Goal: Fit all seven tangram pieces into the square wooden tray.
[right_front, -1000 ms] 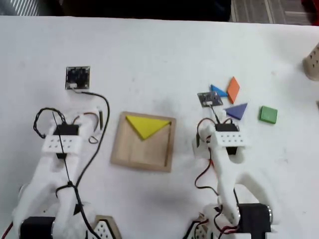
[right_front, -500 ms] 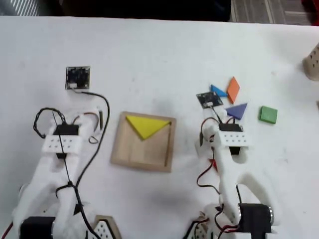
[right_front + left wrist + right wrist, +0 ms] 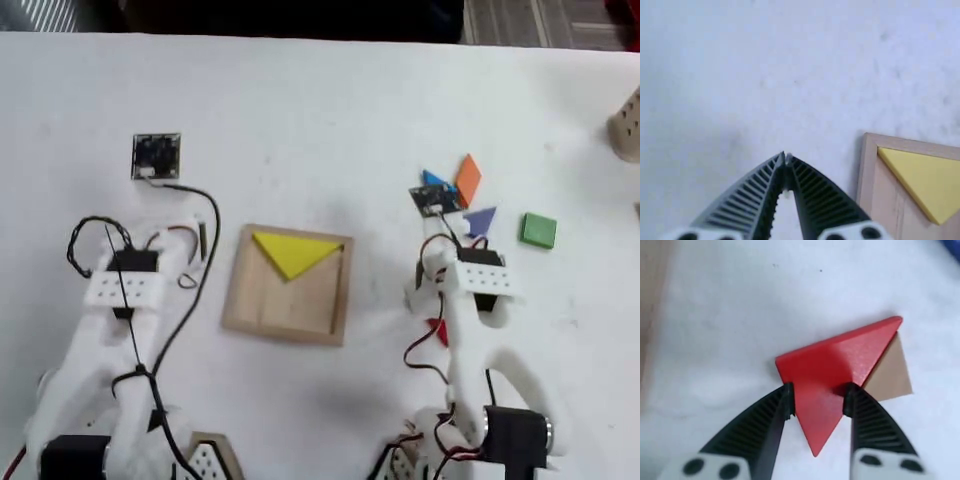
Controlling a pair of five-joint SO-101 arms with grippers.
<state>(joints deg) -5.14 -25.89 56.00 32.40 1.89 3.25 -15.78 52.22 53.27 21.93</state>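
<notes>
Evidently clamps the red triangle [image 3: 832, 372] in the right gripper [image 3: 818, 391] for the tray [image 3: 233, 288], with the left gripper [image 3: 784, 158] closed.

Left arm [image 3: 112, 300] stretched forward, left tool [image 3: 784, 157] pressed together at the tips, right arm [image 3: 468, 320] stretched forward beside it, right tool [image 3: 817, 391] clamped on a red triangle [image 3: 832, 362]

No lettering (nor any number or sign) can be read.
</notes>
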